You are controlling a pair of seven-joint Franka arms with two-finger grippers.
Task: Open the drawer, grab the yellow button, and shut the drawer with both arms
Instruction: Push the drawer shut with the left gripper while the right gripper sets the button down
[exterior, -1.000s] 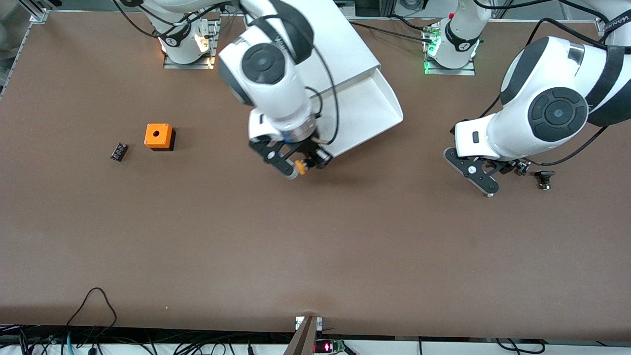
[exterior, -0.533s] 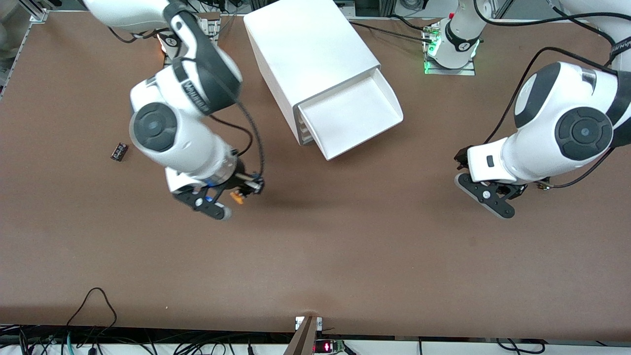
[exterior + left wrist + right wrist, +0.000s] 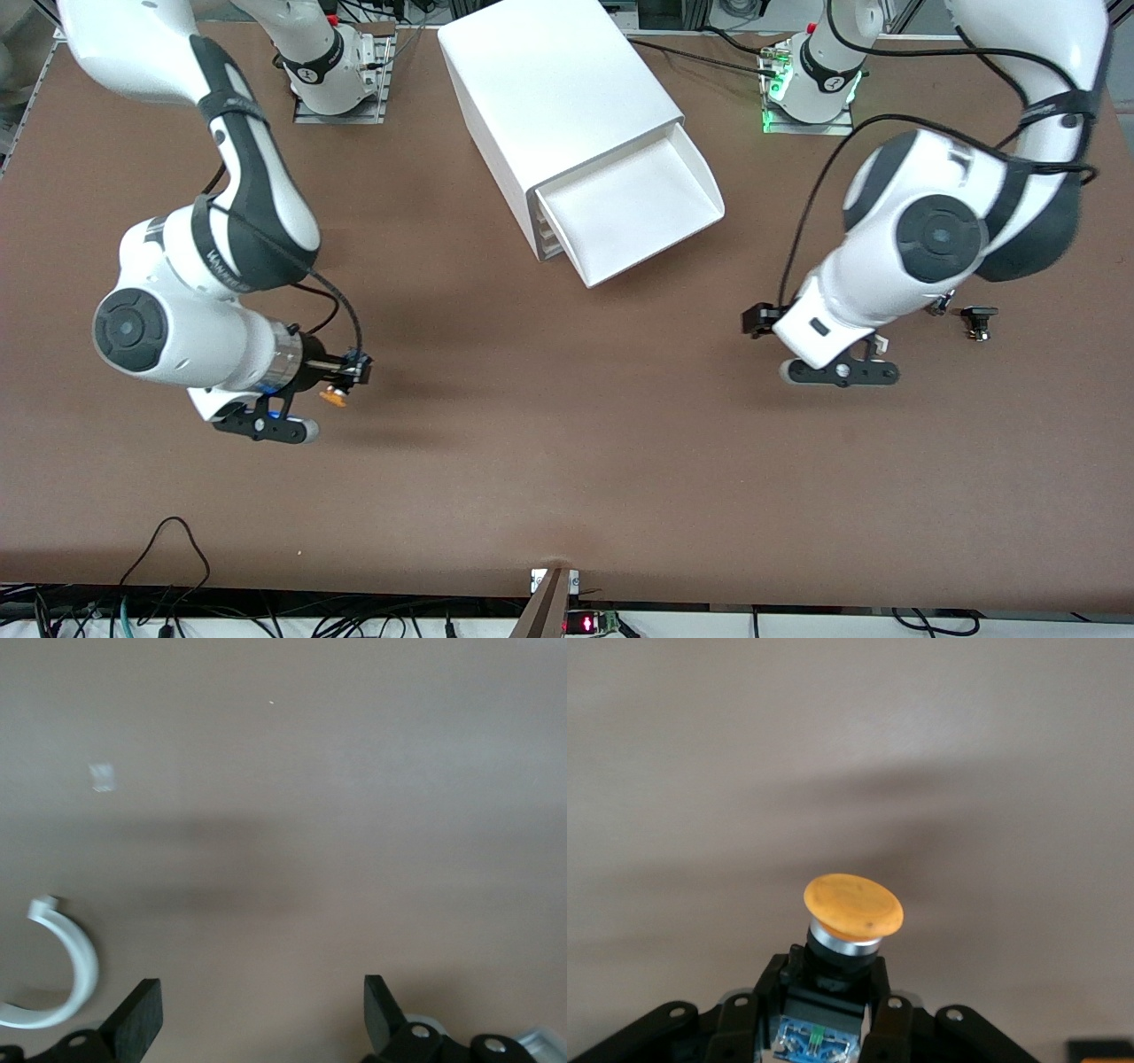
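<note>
The drawer (image 3: 633, 208) stands pulled out of the white cabinet (image 3: 558, 89) and looks empty. My right gripper (image 3: 341, 383) is shut on the black-and-blue body of the button (image 3: 335, 396), above the bare table toward the right arm's end. In the right wrist view the gripper (image 3: 833, 992) holds the button (image 3: 852, 908) with its orange cap pointing away from the jaws. My left gripper (image 3: 828, 363) is over bare table toward the left arm's end. In the left wrist view it (image 3: 263, 1019) is open and empty.
A small black component (image 3: 979, 321) lies on the table beside the left arm. The right arm's elbow (image 3: 221, 257) covers the place where the orange cube and another black part lay. Cables run along the table's near edge.
My right arm has swung away from the drawer toward its own end of the table, carrying the button. My left arm has turned and shifted toward the table's middle.
</note>
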